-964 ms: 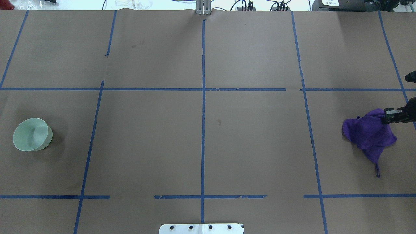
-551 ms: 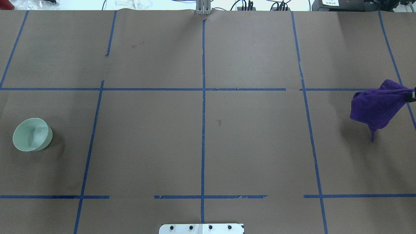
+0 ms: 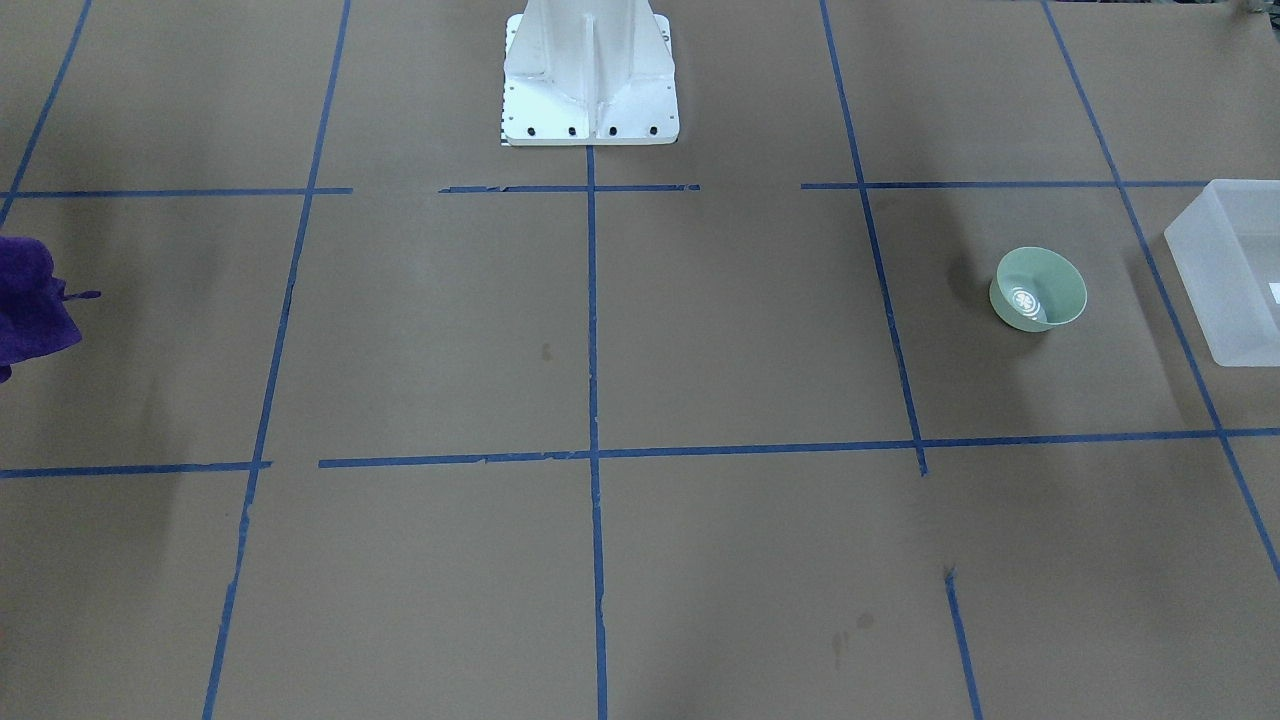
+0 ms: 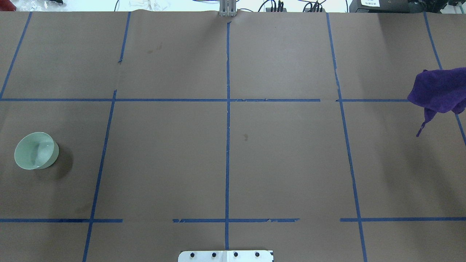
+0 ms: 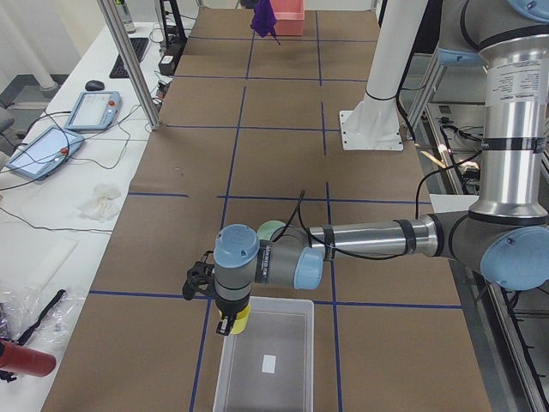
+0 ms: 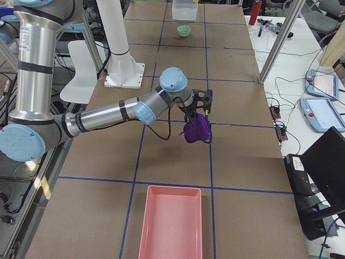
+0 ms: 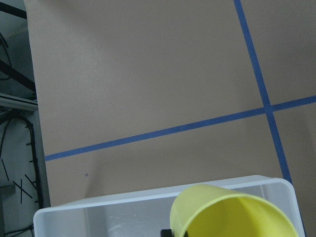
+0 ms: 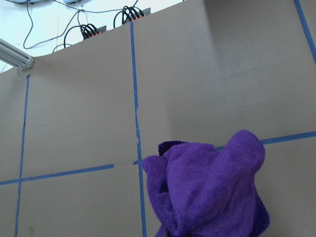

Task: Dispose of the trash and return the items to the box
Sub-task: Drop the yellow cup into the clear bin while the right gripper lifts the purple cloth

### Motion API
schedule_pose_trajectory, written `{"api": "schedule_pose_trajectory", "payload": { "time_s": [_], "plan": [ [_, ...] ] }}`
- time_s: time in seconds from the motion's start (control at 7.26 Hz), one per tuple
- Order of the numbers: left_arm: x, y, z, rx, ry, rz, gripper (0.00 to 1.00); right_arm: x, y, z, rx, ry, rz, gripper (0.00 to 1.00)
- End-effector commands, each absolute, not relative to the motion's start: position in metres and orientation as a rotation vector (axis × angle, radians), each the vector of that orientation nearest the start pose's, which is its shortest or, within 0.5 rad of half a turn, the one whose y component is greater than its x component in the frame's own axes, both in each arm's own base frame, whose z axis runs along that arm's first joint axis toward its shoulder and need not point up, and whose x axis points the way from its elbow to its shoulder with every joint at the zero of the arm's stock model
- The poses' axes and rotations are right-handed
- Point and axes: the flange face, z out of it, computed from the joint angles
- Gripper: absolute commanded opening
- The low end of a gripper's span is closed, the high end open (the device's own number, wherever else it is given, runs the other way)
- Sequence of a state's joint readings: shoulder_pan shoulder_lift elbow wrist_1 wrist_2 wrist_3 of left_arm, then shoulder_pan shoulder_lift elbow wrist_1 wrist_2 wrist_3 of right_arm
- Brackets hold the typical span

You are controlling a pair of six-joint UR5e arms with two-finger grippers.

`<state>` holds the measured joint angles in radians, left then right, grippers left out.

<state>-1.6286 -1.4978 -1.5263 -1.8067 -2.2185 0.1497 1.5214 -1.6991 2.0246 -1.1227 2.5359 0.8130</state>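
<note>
The pale green bowl (image 3: 1038, 288) sits upright on the table beside the frosted box (image 3: 1225, 270); the overhead view shows the bowl (image 4: 36, 150) at far left. My left gripper (image 5: 230, 323) is shut on the yellow cup (image 7: 232, 215) and holds it over the near rim of the box (image 7: 123, 200). My right gripper (image 6: 201, 115) is shut on a purple cloth (image 6: 197, 129), which hangs clear above the table (image 4: 438, 89). Both grippers are outside the overhead view.
A pink tray (image 6: 171, 224) lies at the table's end on my right. The white pedestal base (image 3: 590, 70) stands at the middle of my side. Blue tape lines cross the brown table cover.
The right gripper has lifted the purple cloth off the table and carried it up and toward the right edge, leaving the overhead view. The bowl has not moved.
</note>
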Motion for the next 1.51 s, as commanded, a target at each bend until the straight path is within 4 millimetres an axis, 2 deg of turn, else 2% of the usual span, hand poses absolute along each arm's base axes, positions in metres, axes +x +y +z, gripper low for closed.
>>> {"api": "schedule_pose_trajectory", "payload": {
  "time_s": [0.0, 0.14, 0.41, 0.55, 0.69, 0.83, 1.1, 1.24, 1.38],
  "plan": [
    [-0.090, -0.438, 0.721, 0.123, 0.676, 0.100, 0.00, 0.075, -0.425, 0.416, 0.349, -1.130, 0.361, 0.00],
    [-0.073, -0.433, 0.732, 0.088, 0.714, 0.123, 0.00, 0.097, -0.419, 0.418, 0.407, -1.111, 0.354, 0.00],
    [-0.048, -0.430, 0.743, 0.047, 0.783, 0.157, 0.03, 0.117, -0.409, 0.433, 0.443, -1.080, 0.351, 0.00],
    [-0.046, -0.430, 0.744, 0.044, 0.788, 0.161, 0.43, 0.125, -0.404, 0.446, 0.457, -1.061, 0.336, 0.00],
    [-0.045, -0.433, 0.740, 0.069, 0.786, 0.178, 0.97, 0.130, -0.397, 0.455, 0.457, -1.051, 0.342, 0.00],
    [-0.045, -0.441, 0.726, 0.121, 0.783, 0.197, 1.00, 0.135, -0.393, 0.466, 0.461, -1.032, 0.335, 0.00],
    [-0.045, -0.468, 0.643, 0.252, 0.771, 0.204, 1.00, 0.159, -0.387, 0.497, 0.440, -0.946, 0.292, 0.00],
    [-0.043, -0.492, 0.602, 0.296, 0.778, 0.150, 1.00, 0.173, -0.382, 0.515, 0.418, -0.860, 0.238, 0.00],
    [-0.041, -0.503, 0.577, 0.334, 0.783, 0.144, 1.00, 0.185, -0.376, 0.536, 0.363, -0.808, 0.190, 0.00]
  ]
}}
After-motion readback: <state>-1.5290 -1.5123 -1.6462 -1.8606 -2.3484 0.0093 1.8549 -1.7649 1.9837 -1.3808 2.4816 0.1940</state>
